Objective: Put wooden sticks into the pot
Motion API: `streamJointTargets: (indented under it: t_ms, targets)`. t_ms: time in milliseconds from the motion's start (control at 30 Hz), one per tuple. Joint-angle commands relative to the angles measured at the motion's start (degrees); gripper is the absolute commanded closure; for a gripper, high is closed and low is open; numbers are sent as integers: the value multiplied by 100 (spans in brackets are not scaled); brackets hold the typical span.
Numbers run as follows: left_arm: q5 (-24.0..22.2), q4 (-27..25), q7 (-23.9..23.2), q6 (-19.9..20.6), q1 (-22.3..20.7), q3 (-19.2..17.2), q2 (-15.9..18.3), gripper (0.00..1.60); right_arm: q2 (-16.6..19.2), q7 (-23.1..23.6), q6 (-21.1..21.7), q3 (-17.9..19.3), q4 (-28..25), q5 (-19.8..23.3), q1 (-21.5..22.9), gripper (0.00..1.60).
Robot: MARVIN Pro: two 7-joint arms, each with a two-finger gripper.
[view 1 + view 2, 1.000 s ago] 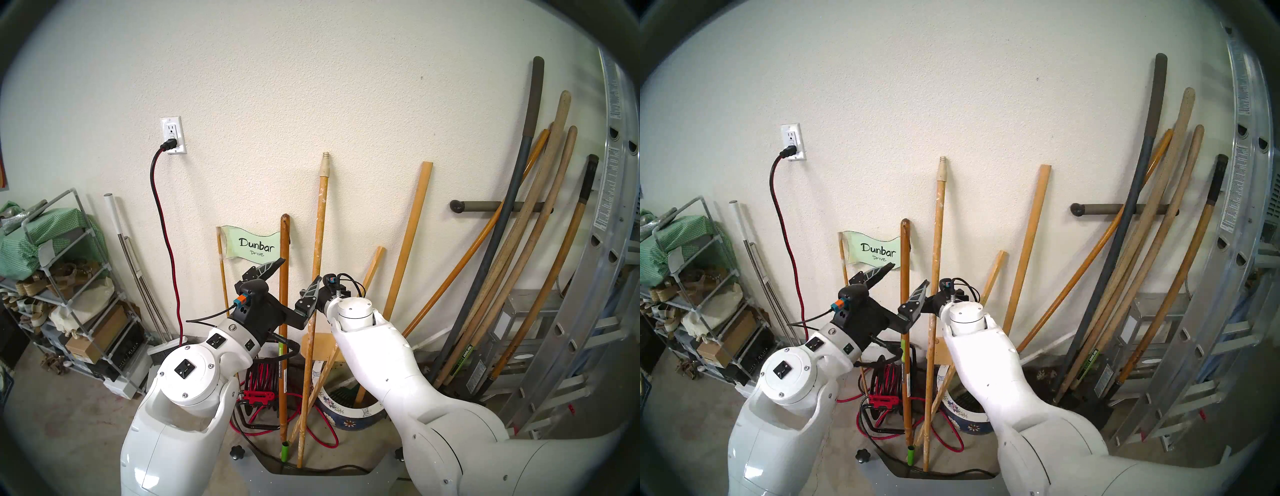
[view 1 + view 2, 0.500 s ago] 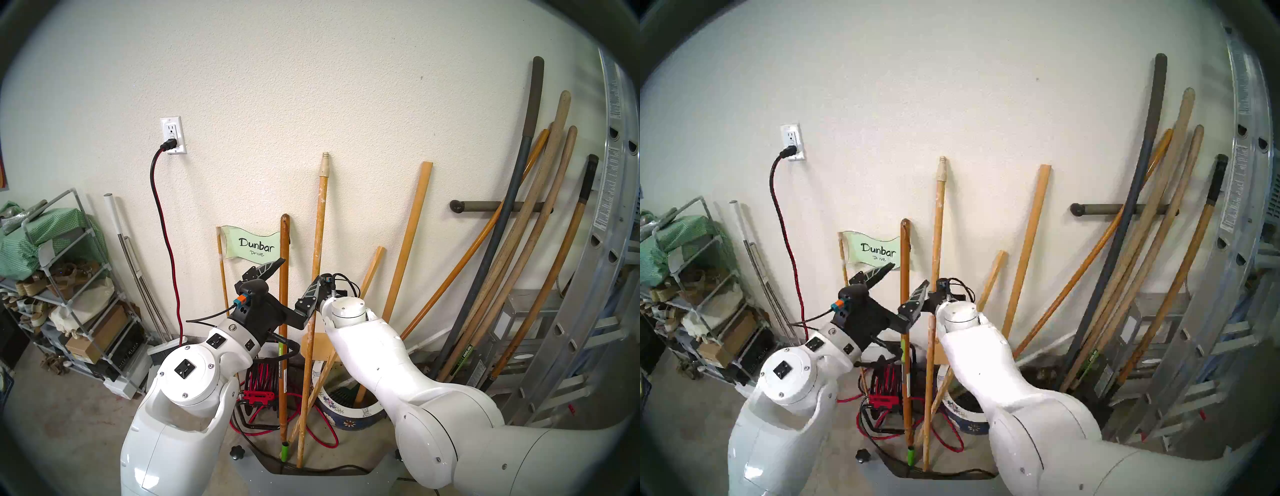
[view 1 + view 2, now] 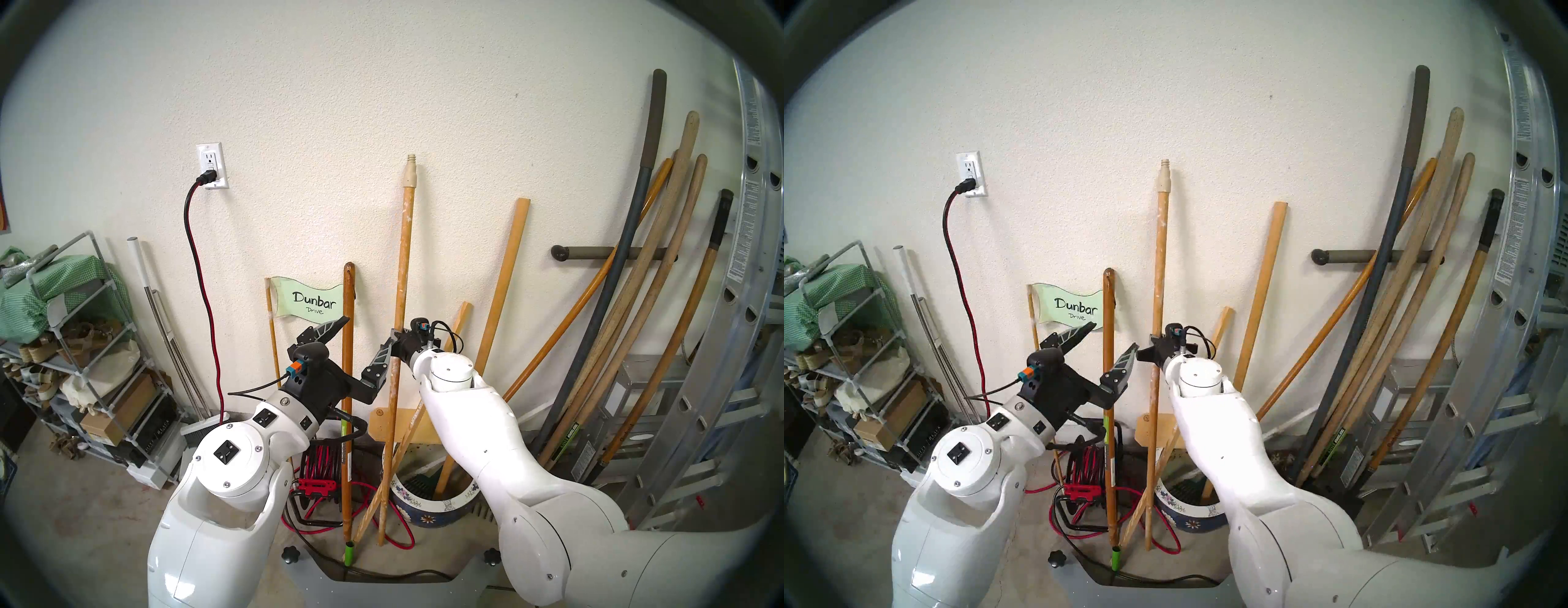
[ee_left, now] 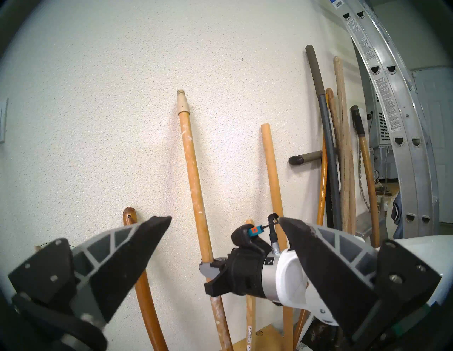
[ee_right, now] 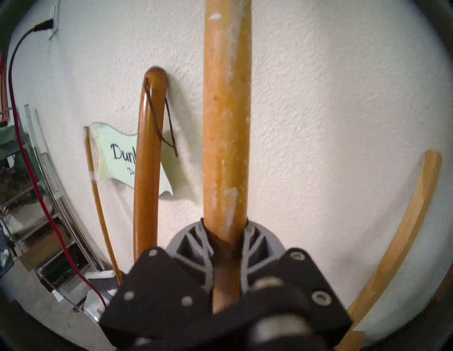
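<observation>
My right gripper [image 3: 396, 339] [image 5: 225, 235] is shut on the wooden stick [image 3: 405, 254] [image 3: 1159, 254] [image 4: 192, 171], a white-flecked pole with a cream threaded tip. It holds the stick about mid-length and nearly upright against the wall. The stick's lower end hangs just left of the pot [image 3: 428, 509] [image 3: 1187, 511], a blue flowered planter with a white rim, partly hidden by my right arm. A thick yellow-tan dowel [image 3: 505, 288] [image 4: 270, 171] leans in the pot. My left gripper [image 3: 367, 335] [image 4: 224, 218] is open and empty, just left of the held stick.
A brown handle with a green end [image 3: 348, 382] and a thin square strip [image 3: 456, 335] lean beside the held stick. A red cord reel [image 3: 322, 471] lies left of the pot. Tool handles [image 3: 636, 339] and a ladder [image 3: 742, 297] crowd the right; a shoe rack [image 3: 85, 361] stands left.
My right gripper has shut on the flecked stick and raised it. The stick now stands higher and a little further right, its lower end nearer the pot. The left arm has not moved.
</observation>
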Motion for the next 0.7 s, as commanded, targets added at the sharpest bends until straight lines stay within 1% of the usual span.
streamJointTargets:
  t_ms: [0,233,267,300,333,367,400,433,467,500,533,667]
  targets:
    - [0,0,1,0,0,-1,0,0,100,313,-216,89,-649,166,-115,160]
    - [0,0,0,0,0,-1,0,0,182,669,-293,150,-1121,283,-263,160]
    - [0,0,0,0,0,-1,0,0,212,739,-299,146,-1269,288,-317,160]
    - [0,0,0,0,0,-1,0,0,212,785,-323,163,-1246,315,-292,160]
    - [0,0,0,0,0,-1,0,0,239,835,-324,169,-1426,323,-349,160]
    - [0,0,0,0,0,-1,0,0,256,904,-357,179,-1416,341,-318,160]
    - [0,0,0,0,0,-1,0,0,277,932,-335,197,-1598,359,-377,160]
    - [0,0,0,0,0,-1,0,0,284,977,-385,216,-1504,377,-309,160]
    - [0,0,0,0,0,-1,0,0,320,1020,-362,232,-1710,390,-379,160]
    - [0,0,0,0,0,-1,0,0,348,1071,-380,251,-1796,407,-397,160]
    - [0,0,0,0,0,-1,0,0,368,1121,-401,272,-1789,431,-376,160]
    - [0,0,0,0,0,-1,0,0,483,1247,-404,396,-2076,505,-476,160]
